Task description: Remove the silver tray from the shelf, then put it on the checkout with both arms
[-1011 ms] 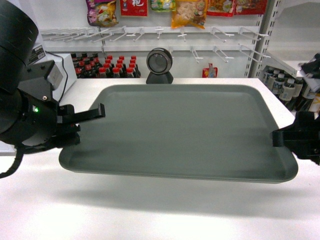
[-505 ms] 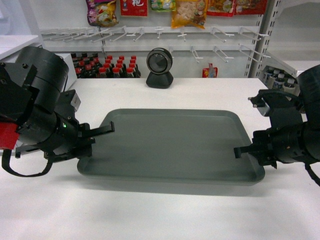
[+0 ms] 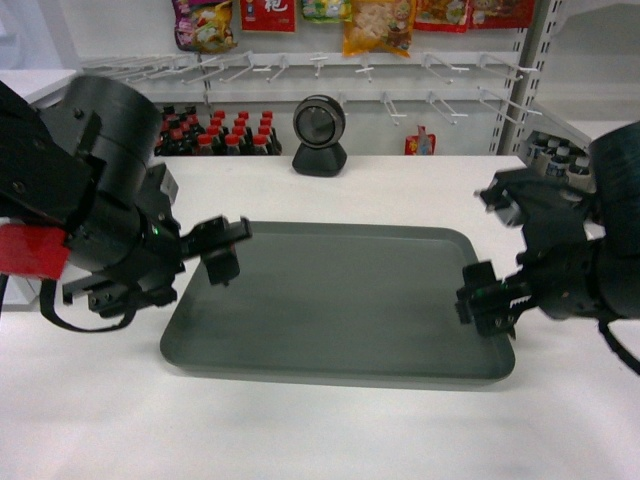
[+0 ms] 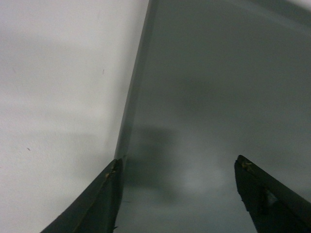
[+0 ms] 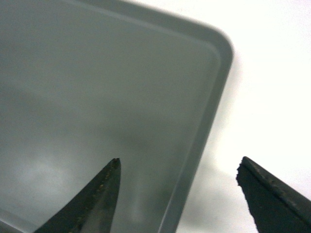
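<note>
The silver tray point(image 3: 340, 300) lies flat on the white checkout point(image 3: 330, 430), with nothing on it. My left gripper point(image 3: 226, 250) hovers open over the tray's left edge; in the left wrist view the left gripper point(image 4: 178, 161) straddles the tray point(image 4: 218, 97) rim, with white checkout point(image 4: 58, 97) to the left. At the tray's right edge my right gripper point(image 3: 487, 300) is open too. In the right wrist view the right gripper point(image 5: 179, 162) spans the rim of the tray point(image 5: 97, 97) near its rounded corner, beside the checkout point(image 5: 272, 73). The white shelf uprights point(image 3: 533, 70) stand behind.
A black round device on a stand point(image 3: 319, 135) sits at the counter's back edge. Behind it are rows of red-capped bottles point(image 3: 215, 135), empty hook rails point(image 3: 330, 70) and hanging snack bags point(image 3: 378, 25). More bottles point(image 3: 560, 160) stand at the right.
The tray has come down from mid-air onto the checkout. Both grippers, shut on its side edges before, have opened and let go of it.
</note>
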